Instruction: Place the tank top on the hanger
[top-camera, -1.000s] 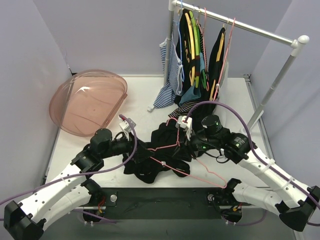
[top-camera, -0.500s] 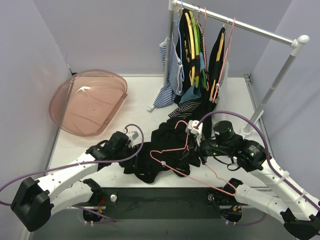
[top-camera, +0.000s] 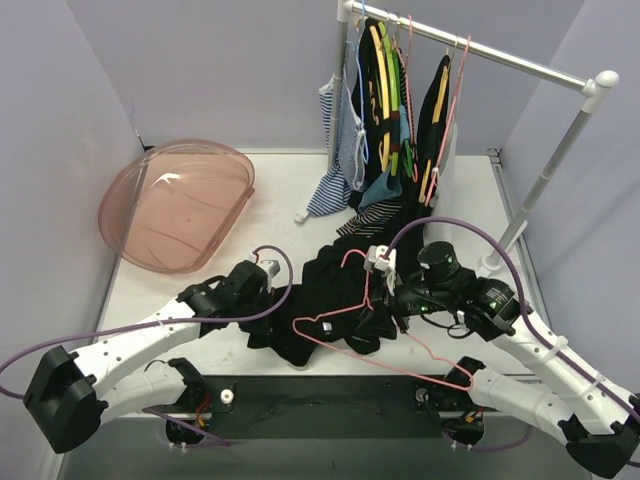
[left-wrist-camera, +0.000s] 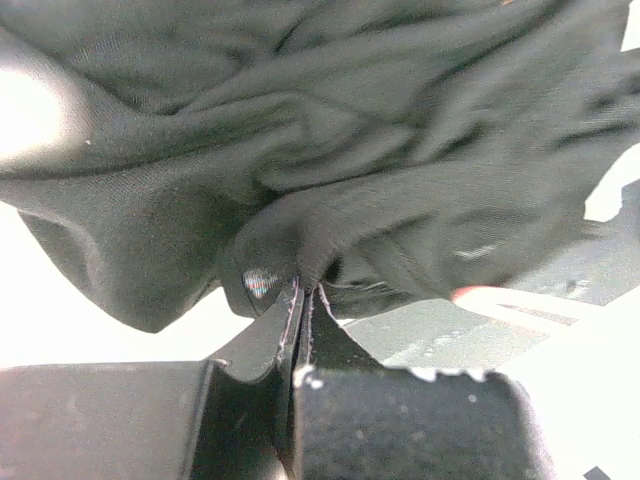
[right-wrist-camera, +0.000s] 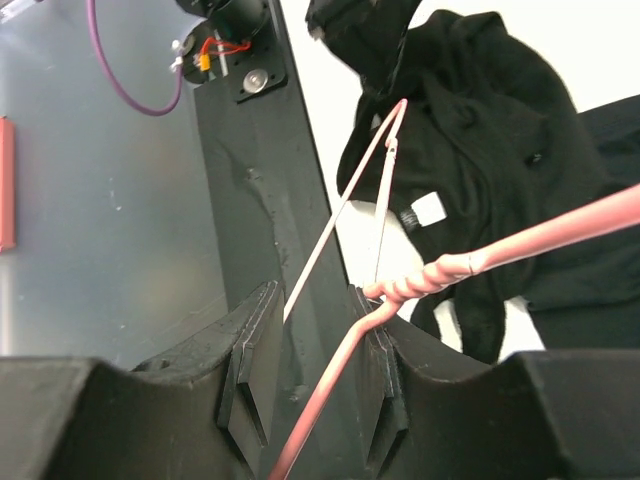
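Observation:
The black tank top (top-camera: 312, 285) lies crumpled on the white table between my two arms. My left gripper (top-camera: 264, 300) is at its left edge. In the left wrist view that gripper (left-wrist-camera: 302, 290) is shut, with a fold of the tank top (left-wrist-camera: 330, 150) pinched at the fingertips. The pink hanger (top-camera: 340, 312) hangs tilted over the cloth, one corner reaching toward the table's near edge. My right gripper (top-camera: 385, 300) has it by the neck. In the right wrist view the hanger's twisted neck (right-wrist-camera: 440, 270) runs slantwise between the jaws of the right gripper (right-wrist-camera: 310, 340), pressed against the right finger, with the tank top (right-wrist-camera: 480, 120) beyond.
A pink translucent basin (top-camera: 180, 200) stands at the back left. A metal clothes rack (top-camera: 500, 55) at the back right carries several garments on coloured hangers (top-camera: 385, 110), with a striped top (top-camera: 335, 185) trailing onto the table. The rack's slanted pole (top-camera: 540, 180) comes down beside my right arm.
My left gripper moved down to the tank top's edge and shut on the fabric. My right gripper shifted with the hanger, which now hangs lower and further left over the cloth.

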